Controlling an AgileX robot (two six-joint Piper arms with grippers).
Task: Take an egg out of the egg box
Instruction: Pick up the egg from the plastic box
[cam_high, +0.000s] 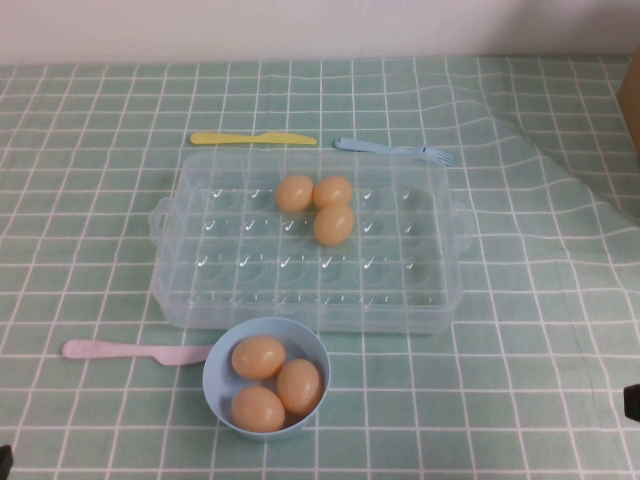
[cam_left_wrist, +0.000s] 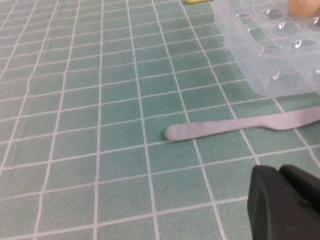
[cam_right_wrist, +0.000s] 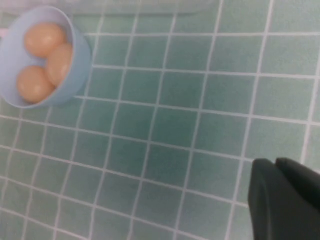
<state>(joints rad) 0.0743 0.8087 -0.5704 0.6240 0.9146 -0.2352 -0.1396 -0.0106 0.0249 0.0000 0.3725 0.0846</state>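
Egg (cam_high: 333, 225) stands lengthwise in egg box (cam_high: 200, 290); left gripper (cam_left_wrist: 285, 205) parked, right gripper (cam_right_wrist: 285, 200) moving, grip unclear.

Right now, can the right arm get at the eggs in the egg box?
Probably yes. The three eggs sit uncovered in the lidless egg box, nothing above them. Right gripper is moving at the near right edge, left gripper near left; neither blocks.

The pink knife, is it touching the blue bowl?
Cannot tell. In the high view the pink knife's tip reaches the blue bowl's rim with no visible gap, but contact isn't plain.
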